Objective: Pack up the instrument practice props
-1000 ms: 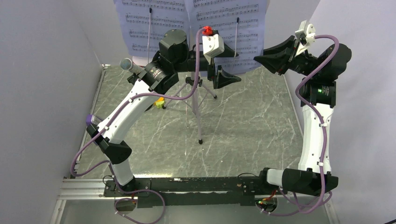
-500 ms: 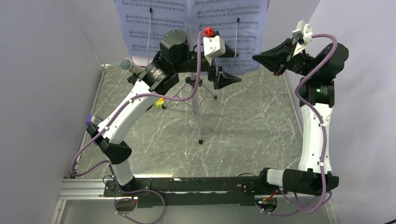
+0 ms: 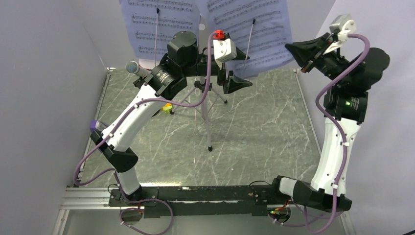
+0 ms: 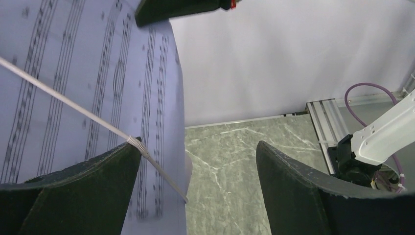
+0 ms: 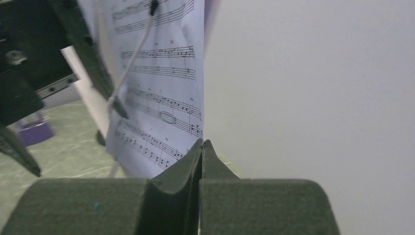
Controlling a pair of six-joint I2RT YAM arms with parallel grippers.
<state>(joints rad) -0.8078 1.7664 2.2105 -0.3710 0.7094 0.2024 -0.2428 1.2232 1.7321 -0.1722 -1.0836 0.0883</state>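
Observation:
Two white sheet-music pages stand on the music stand at the back; its tripod legs (image 3: 208, 120) show below, and its desk is hidden behind the paper. The left page (image 3: 159, 27) sits straight. The right page (image 3: 249, 29) is tilted, and it also shows in the right wrist view (image 5: 161, 93). My right gripper (image 3: 289, 48) is shut on that page's right edge (image 5: 201, 144). My left gripper (image 3: 243, 68) is open in front of the stand, by the right page (image 4: 98, 88) and its wire holder (image 4: 93, 115), with nothing between its jaws (image 4: 198, 147).
A silver microphone (image 3: 133, 67) pokes out behind the left arm. A small orange-and-yellow-green block (image 3: 168, 108) lies under that arm. A purple metronome (image 3: 94, 125) sits at the left edge, partly hidden. Grey walls close in the green marble table (image 3: 254, 127) on three sides.
My right gripper has moved right and up with the right page's edge in it; the page has swung from straight to tilted. The left arm has not moved.

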